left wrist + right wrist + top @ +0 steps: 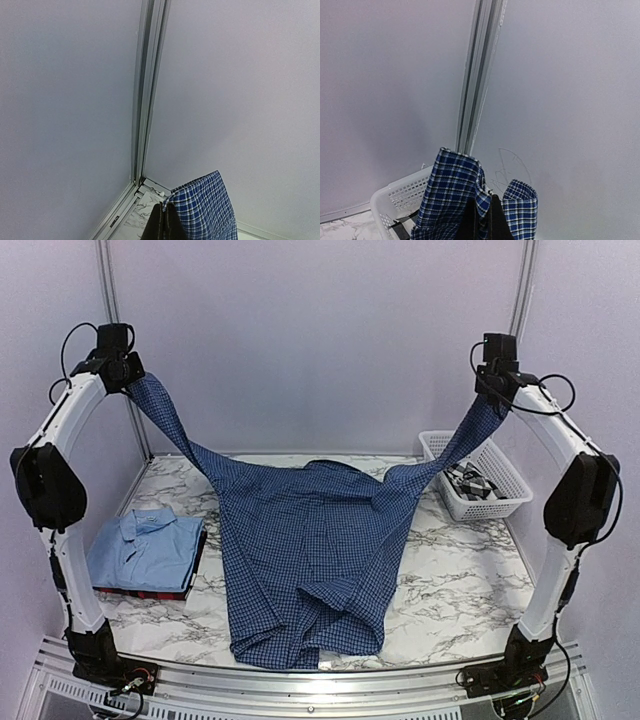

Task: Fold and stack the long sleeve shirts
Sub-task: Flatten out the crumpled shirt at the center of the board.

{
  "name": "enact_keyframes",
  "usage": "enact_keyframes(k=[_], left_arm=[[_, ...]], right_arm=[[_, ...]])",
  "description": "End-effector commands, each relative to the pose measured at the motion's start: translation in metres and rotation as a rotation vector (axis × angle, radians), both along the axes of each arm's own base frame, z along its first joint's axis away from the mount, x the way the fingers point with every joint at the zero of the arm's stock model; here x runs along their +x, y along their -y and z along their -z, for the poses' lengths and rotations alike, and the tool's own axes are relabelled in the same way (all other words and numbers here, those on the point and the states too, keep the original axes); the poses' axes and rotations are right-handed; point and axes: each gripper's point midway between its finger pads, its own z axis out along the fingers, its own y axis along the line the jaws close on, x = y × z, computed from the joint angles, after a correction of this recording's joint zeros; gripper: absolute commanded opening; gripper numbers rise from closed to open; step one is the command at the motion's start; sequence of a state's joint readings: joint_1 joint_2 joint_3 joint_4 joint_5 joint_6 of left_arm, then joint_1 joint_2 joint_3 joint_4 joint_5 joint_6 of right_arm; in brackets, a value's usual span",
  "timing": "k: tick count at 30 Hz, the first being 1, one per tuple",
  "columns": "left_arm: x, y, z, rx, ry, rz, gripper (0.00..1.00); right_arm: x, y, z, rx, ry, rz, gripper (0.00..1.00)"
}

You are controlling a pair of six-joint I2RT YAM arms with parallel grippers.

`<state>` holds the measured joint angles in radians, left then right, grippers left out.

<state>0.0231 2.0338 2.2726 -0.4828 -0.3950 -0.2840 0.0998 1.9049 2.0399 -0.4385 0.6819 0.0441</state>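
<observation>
Got the left claw (pixel 128 375) pinched tight on one sleeve end of the navy check shirt (pixel 300 550), held way up above the shirt's body. Same deal with the right claw (pixel 497 390): clamped shut on the other sleeve end, just as high over the shirt's body. Shows up close from both wrist views too, with dark fingers (pixel 156 227) pressed together and blue check cloth bunched right at them.

Following the sleeves down from the claws: both pulled out in slanting lines to the shoulders, making a wide V. Rest of the navy check shirt spread out on the marble surface (pixel 460 580), collar at the far end, hem toward the arm bases. Pretty rumpled down at the hem, with a flap turned over on the shirt's right corner.

Just beside the navy check shirt on its left: a folded light blue shirt (pixel 145 545), collar facing up, sitting on top of a dark red shirt (pixel 150 593) with only a thin edge peeking out. That pile doesn't touch the navy one.

Off to the navy check shirt's right, behind the raised sleeve: a white lattice basket (pixel 505 495) with a black-and-white checked shirt (pixel 470 482) in it.
</observation>
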Motion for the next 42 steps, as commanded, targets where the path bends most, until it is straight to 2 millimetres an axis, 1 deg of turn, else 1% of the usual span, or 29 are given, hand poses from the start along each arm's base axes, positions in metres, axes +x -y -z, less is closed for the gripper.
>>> enact_keyframes(k=[1, 3, 5, 7, 9, 10, 12, 13, 14, 16, 17, 19, 20, 21, 22, 23, 24, 26, 27, 28, 30, 32, 33, 34, 35, 37, 39, 42], left_arm=[[0.007, 0.003, 0.014, -0.037, -0.013, 0.041, 0.0], [0.014, 0.009, 0.032, -0.059, -0.045, 0.076, 0.0], [0.019, 0.014, 0.052, -0.086, -0.081, 0.1, 0.0], [0.025, 0.022, 0.073, -0.113, -0.117, 0.134, 0.0], [0.03, 0.033, 0.092, -0.138, -0.15, 0.173, 0.0], [0.033, 0.041, 0.101, -0.145, -0.167, 0.2, 0.0], [0.037, 0.057, 0.116, -0.166, -0.196, 0.264, 0.0], [0.039, 0.081, 0.122, -0.167, -0.212, 0.311, 0.0], [0.039, 0.094, 0.127, -0.166, -0.224, 0.338, 0.0], [0.039, 0.118, 0.139, -0.168, -0.252, 0.393, 0.05], [0.038, 0.125, 0.146, -0.171, -0.267, 0.399, 0.06], [0.036, 0.139, 0.163, -0.192, -0.301, 0.422, 0.09], [0.035, 0.146, 0.172, -0.201, -0.32, 0.439, 0.12], [0.033, 0.152, 0.179, -0.204, -0.338, 0.448, 0.18], [0.031, 0.158, 0.185, -0.202, -0.357, 0.458, 0.28], [0.027, 0.166, 0.19, -0.2, -0.375, 0.473, 0.35], [0.024, 0.173, 0.192, -0.193, -0.386, 0.488, 0.4], [0.016, 0.186, 0.196, -0.169, -0.409, 0.511, 0.55], [0.012, 0.192, 0.196, -0.166, -0.417, 0.52, 0.63], [0.007, 0.196, 0.194, -0.172, -0.42, 0.522, 0.68], [-0.005, 0.206, 0.194, -0.2, -0.43, 0.536, 0.71], [-0.021, 0.22, 0.196, -0.222, -0.451, 0.56, 0.71], [-0.032, 0.232, 0.198, -0.226, -0.464, 0.579, 0.71], [-0.044, 0.241, 0.2, -0.233, -0.48, 0.591, 0.71], [-0.055, 0.25, 0.204, -0.236, -0.497, 0.604, 0.71], [-0.084, 0.268, 0.211, -0.243, -0.532, 0.633, 0.69], [-0.116, 0.284, 0.22, -0.238, -0.565, 0.668, 0.67], [-0.162, 0.302, 0.232, -0.219, -0.604, 0.713, 0.65]], right_arm=[[-0.003, -0.004, -0.049, 0.036, 0.109, -0.061, 0.0], [0.007, -0.019, -0.031, 0.071, 0.064, -0.131, 0.0], [0.014, -0.038, -0.008, 0.099, 0.012, -0.193, 0.0], [0.017, -0.061, 0.015, 0.111, -0.04, -0.25, 0.0], [0.018, -0.091, 0.035, 0.119, -0.082, -0.314, 0.0], [0.018, -0.111, 0.043, 0.116, -0.099, -0.351, 0.0], [0.018, -0.139, 0.061, 0.122, -0.135, -0.403, 0.0], [0.019, -0.154, 0.068, 0.129, -0.152, -0.441, 0.0], [0.019, -0.168, 0.077, 0.129, -0.172, -0.47, 0.0], [0.019, -0.193, 0.093, 0.126, -0.21, -0.517, 0.01], [0.019, -0.205, 0.103, 0.132, -0.235, -0.549, 0.03], [0.019, -0.223, 0.124, 0.154, -0.287, -0.593, 0.04], [0.018, -0.232, 0.135, 0.165, -0.313, -0.616, 0.05], [0.016, -0.238, 0.145, 0.172, -0.339, -0.632, 0.09], [0.014, -0.244, 0.153, 0.178, -0.364, -0.645, 0.12], [0.012, -0.248, 0.159, 0.18, -0.383, -0.652, 0.15], [0.009, -0.254, 0.163, 0.178, -0.395, -0.663, 0.2], [0.0, -0.267, 0.17, 0.166, -0.422, -0.692, 0.34], [-0.006, -0.274, 0.172, 0.161, -0.433, -0.706, 0.41], [-0.012, -0.28, 0.174, 0.155, -0.447, -0.716, 0.48], [-0.028, -0.292, 0.18, 0.148, -0.473, -0.738, 0.55], [-0.049, -0.306, 0.185, 0.164, -0.496, -0.771, 0.57], [-0.061, -0.313, 0.188, 0.174, -0.506, -0.793, 0.57], [-0.075, -0.322, 0.189, 0.186, -0.507, -0.82, 0.58], [-0.093, -0.336, 0.193, 0.19, -0.517, -0.86, 0.58], [-0.129, -0.353, 0.195, 0.189, -0.532, -0.911, 0.58], [-0.164, -0.363, 0.204, 0.166, -0.559, -0.93, 0.58], [-0.213, -0.369, 0.217, 0.146, -0.593, -0.957, 0.59]])
